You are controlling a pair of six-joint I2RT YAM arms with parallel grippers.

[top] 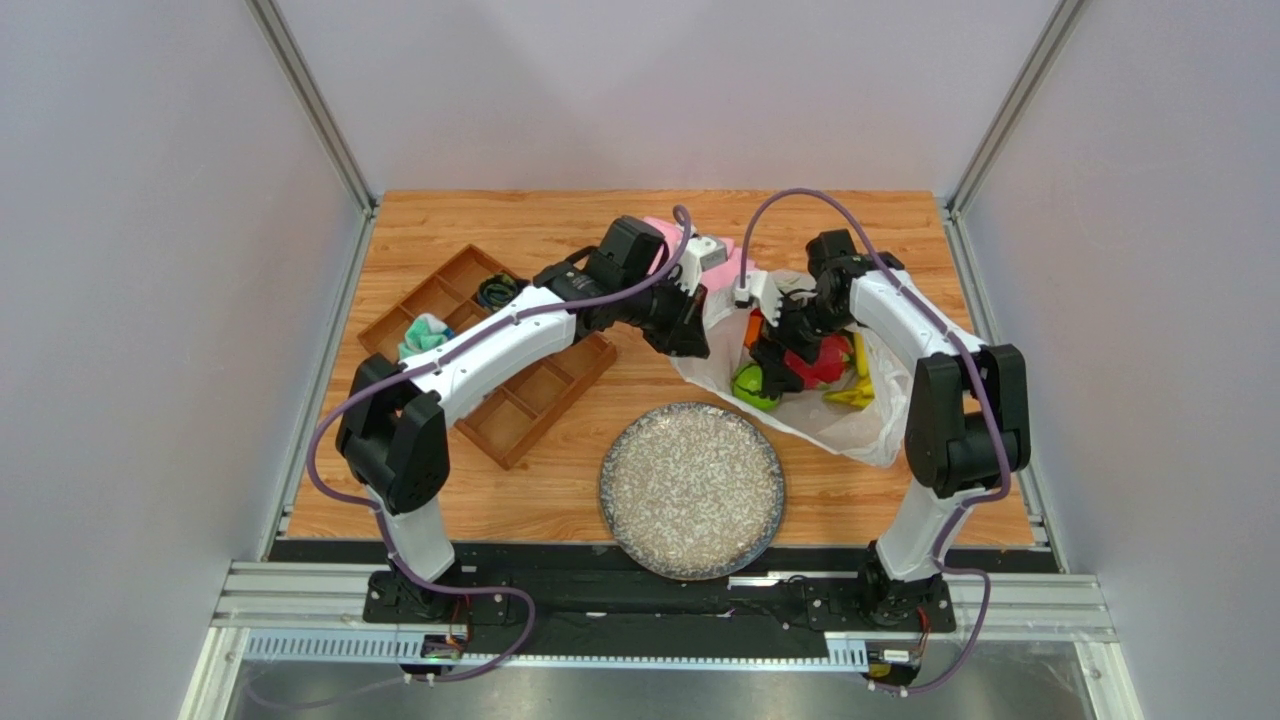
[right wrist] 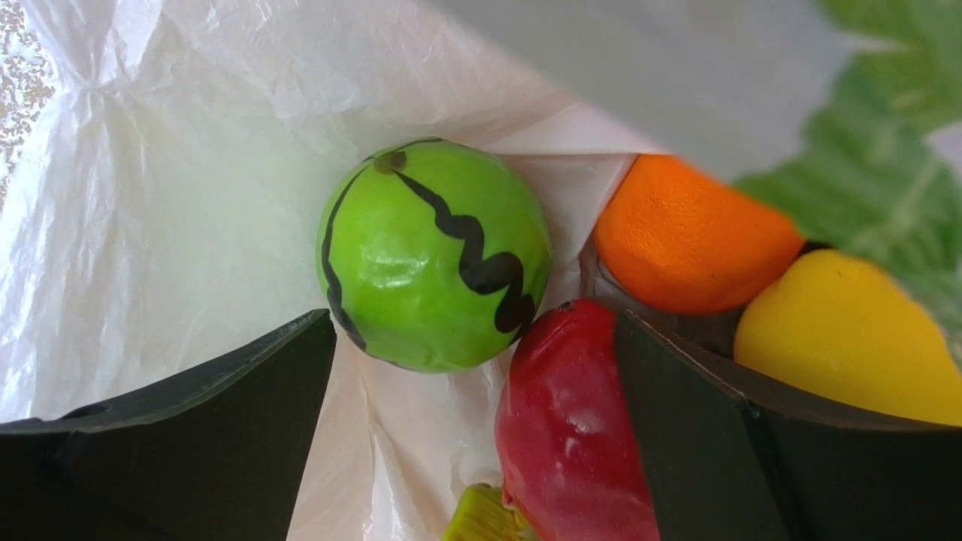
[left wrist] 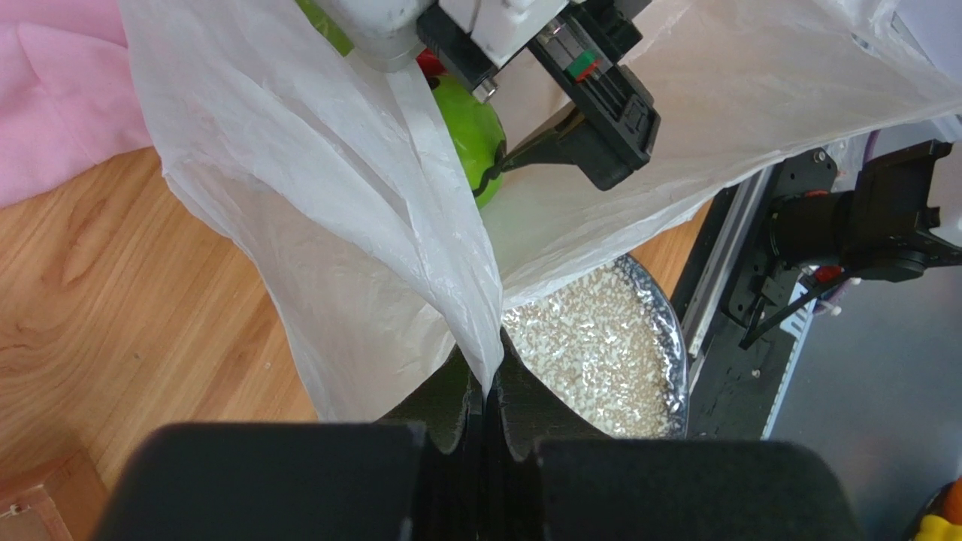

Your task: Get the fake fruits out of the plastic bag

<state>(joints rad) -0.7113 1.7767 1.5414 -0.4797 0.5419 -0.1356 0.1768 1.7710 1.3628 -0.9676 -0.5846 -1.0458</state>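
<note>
The plastic bag (top: 857,420) lies open at the right of the table. My left gripper (top: 688,327) is shut on the bag's edge (left wrist: 452,282) and holds it up. My right gripper (top: 778,353) is open inside the bag's mouth. In the right wrist view its jaws (right wrist: 472,329) stand wide apart, just short of a green round fruit with a black zigzag (right wrist: 435,254). A red fruit (right wrist: 570,428) lies against the inner face of the right finger. An orange (right wrist: 689,231) and a yellow lemon (right wrist: 841,338) sit behind it. The green fruit also shows in the left wrist view (left wrist: 469,130).
A round speckled plate (top: 694,488) sits at the front centre, just left of the bag. A wooden compartment tray (top: 519,393) with small items lies at the left, under my left arm. A pink cloth (top: 666,237) lies behind the bag. Walls enclose the table.
</note>
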